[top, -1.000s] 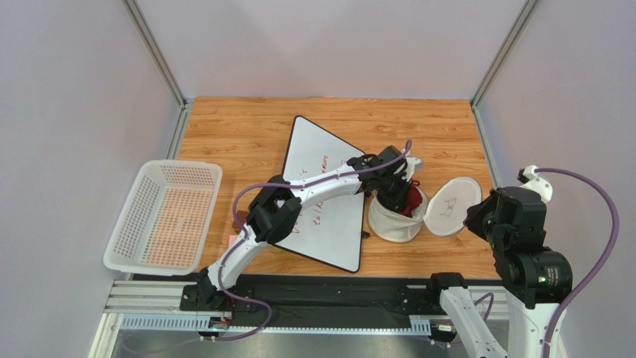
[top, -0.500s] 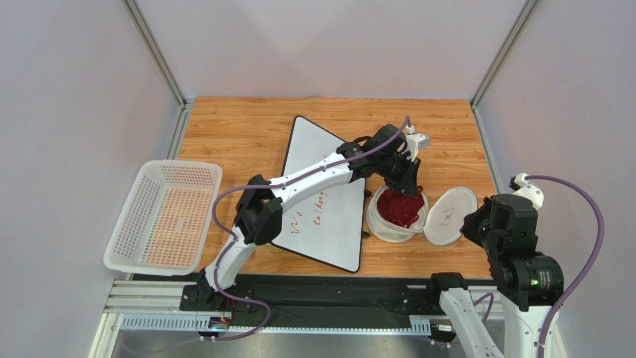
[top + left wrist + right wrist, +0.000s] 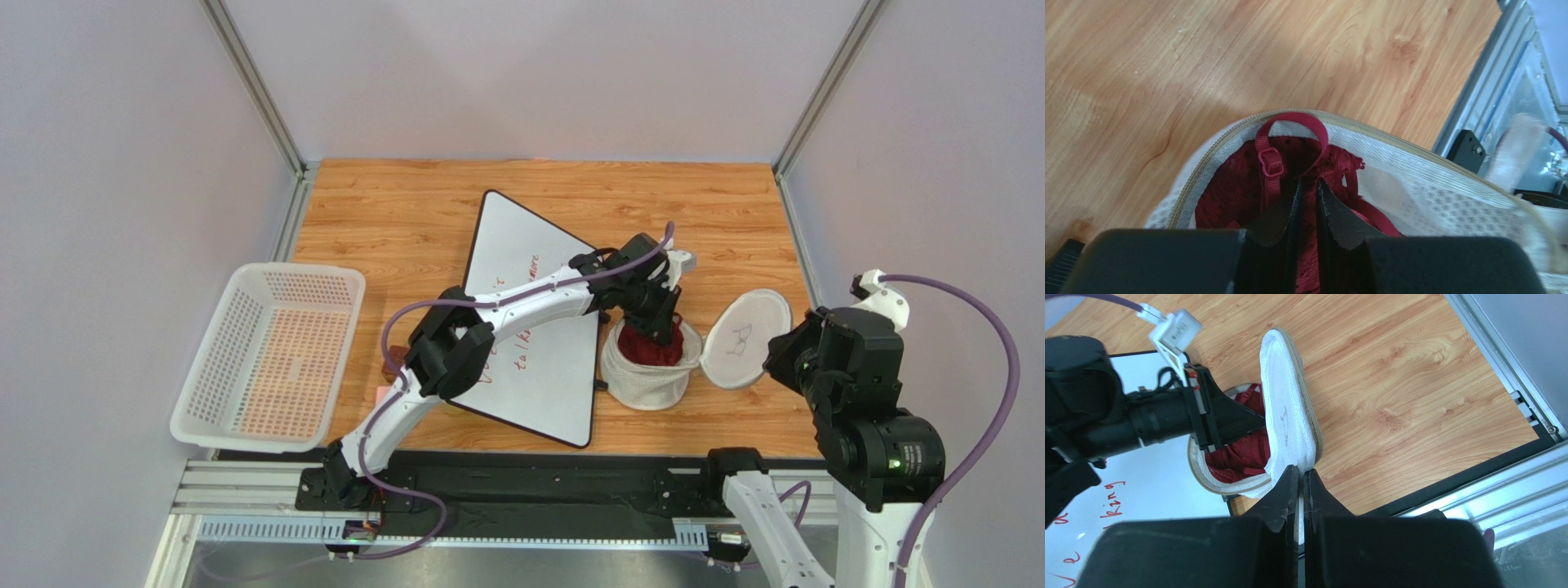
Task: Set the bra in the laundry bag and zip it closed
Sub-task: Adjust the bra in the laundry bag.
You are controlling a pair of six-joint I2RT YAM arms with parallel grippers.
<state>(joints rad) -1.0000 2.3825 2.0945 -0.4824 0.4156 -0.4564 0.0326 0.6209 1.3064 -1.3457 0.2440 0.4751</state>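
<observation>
The white mesh laundry bag stands open on the wood table, right of centre. The dark red bra lies bunched inside it, with a strap loop up at the rim. My left gripper is down in the bag's mouth. In the left wrist view its jaws are nearly closed, with bra fabric between them. The disc lid is folded open to the right. My right gripper is shut on the lid's right edge, away from the hinge. It also shows in the top view.
A white board with red writing lies tilted left of the bag, under my left arm. A white perforated basket sits at the left edge. A small pink thing lies near the front left. The black rail runs along the near edge.
Half a second ago my left gripper was raised behind the bag; it has come back down onto the bra. The lid and my right gripper have shifted slightly right.
</observation>
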